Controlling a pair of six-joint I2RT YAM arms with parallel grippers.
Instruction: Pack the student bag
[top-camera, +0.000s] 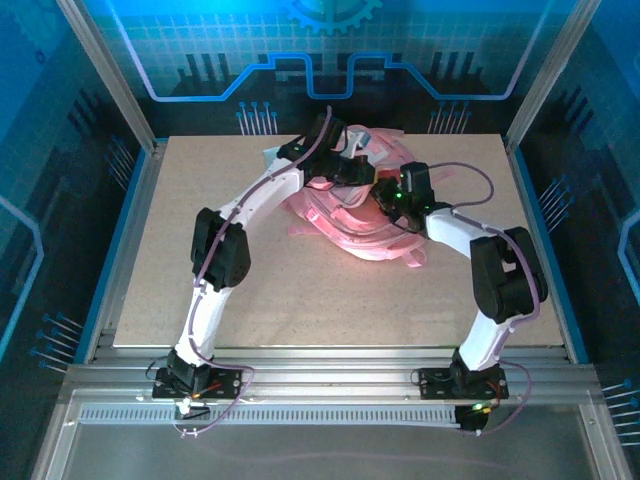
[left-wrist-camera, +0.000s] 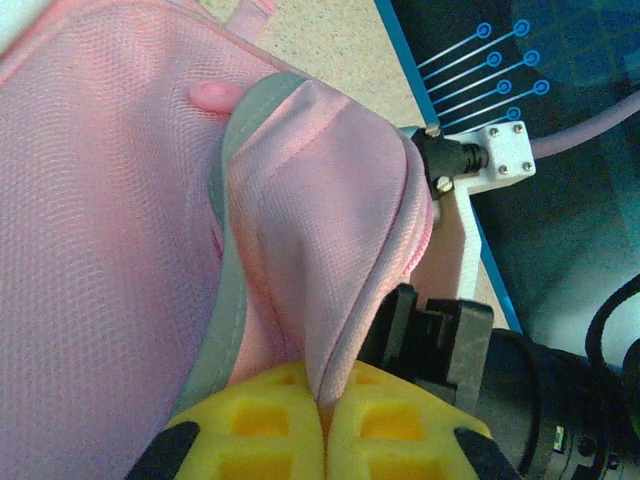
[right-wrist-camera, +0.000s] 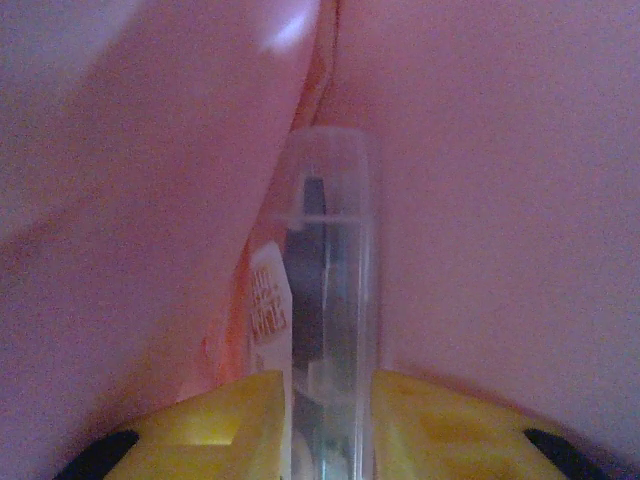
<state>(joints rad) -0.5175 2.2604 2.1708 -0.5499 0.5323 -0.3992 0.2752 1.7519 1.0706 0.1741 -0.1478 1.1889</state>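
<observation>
Closely seen, left gripper (left-wrist-camera: 322, 405): yellow fingers pressed together on a raised fold of pink mesh fabric, part of the large, soft pink student bag (left-wrist-camera: 120, 200). A grey trim band runs beside the fold. Right gripper (right-wrist-camera: 325, 410): yellow fingers clamped on a slim clear plastic tube (right-wrist-camera: 330, 280) with a rounded cap, a dark core and a small white label at its side. Tube points away from the fingers, pink fabric close on both sides. From the top camera, bag lies crumpled on the far middle of the beige speckled tabletop (top-camera: 300, 300), pink straps trailing toward the right arm. Both wrists meet over it.
</observation>
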